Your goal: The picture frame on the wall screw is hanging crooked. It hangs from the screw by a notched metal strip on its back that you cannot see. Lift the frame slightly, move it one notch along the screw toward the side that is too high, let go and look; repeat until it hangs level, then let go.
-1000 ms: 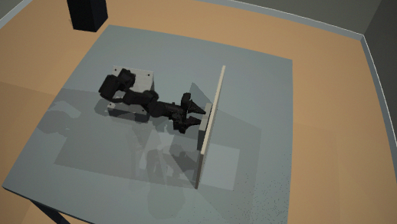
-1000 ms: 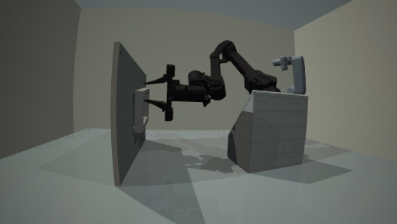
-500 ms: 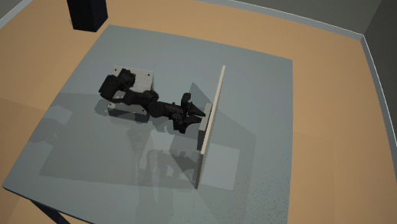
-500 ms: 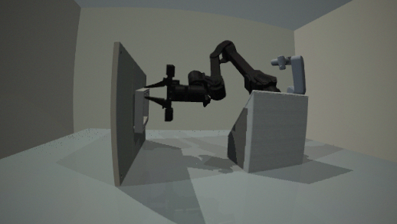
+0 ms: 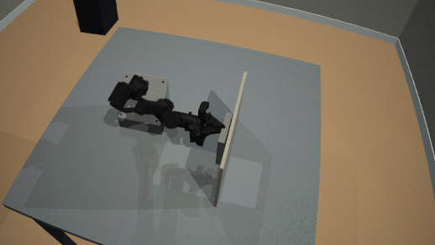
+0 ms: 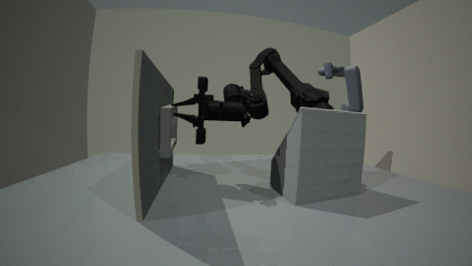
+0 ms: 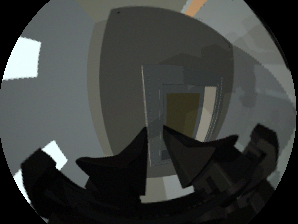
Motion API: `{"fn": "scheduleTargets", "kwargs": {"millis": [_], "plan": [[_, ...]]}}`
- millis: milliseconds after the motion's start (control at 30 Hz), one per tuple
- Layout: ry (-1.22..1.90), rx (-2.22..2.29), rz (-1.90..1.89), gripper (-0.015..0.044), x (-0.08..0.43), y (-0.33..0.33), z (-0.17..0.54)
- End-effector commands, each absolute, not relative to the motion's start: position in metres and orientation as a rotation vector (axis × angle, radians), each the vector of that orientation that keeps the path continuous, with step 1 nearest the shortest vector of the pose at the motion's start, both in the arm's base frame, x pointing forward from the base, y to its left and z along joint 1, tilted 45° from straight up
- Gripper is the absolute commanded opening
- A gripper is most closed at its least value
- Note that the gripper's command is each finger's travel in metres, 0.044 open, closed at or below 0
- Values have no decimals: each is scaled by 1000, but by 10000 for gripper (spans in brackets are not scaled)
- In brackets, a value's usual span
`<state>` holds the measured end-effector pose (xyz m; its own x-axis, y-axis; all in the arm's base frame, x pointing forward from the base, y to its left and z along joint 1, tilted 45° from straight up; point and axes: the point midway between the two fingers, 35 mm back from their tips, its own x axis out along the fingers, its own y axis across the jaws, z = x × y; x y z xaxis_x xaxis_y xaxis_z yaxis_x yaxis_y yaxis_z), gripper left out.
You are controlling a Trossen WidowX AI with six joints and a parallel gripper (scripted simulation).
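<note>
The picture frame (image 5: 221,150) (image 6: 165,137) (image 7: 155,102) hangs against the front of the upright board (image 5: 239,96) (image 6: 148,137) (image 7: 120,75). It has a pale grey border around a dark olive picture. The wrist view is turned on its side, so the frame's top rail is at the left there; that rail slants a little, and the exact tilt is hard to judge. My gripper (image 5: 222,128) (image 6: 173,109) (image 7: 154,128) is shut on the top rail, one finger above it and one below. The screw and the notched strip are hidden behind the frame.
The board stands upright on the grey table (image 5: 290,126) (image 6: 91,237). My arm's base is on a pale block (image 5: 157,90) (image 6: 333,155). A light grey jointed object (image 6: 353,86) shows behind the block. A dark box (image 5: 96,17) stands beyond the table.
</note>
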<state>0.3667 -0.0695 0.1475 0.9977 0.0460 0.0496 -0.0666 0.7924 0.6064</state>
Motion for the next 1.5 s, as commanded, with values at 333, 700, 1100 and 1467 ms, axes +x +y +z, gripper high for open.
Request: {"fn": "scheduleTargets", "kwargs": {"millis": [333,700,1100,1467], "plan": [[-34,653,55,0,367,-68,149],[-34,653,55,0,366,-65,151],[-34,654,55,0,366,-62,153],[-34,654,55,0,366,-61,154]]}}
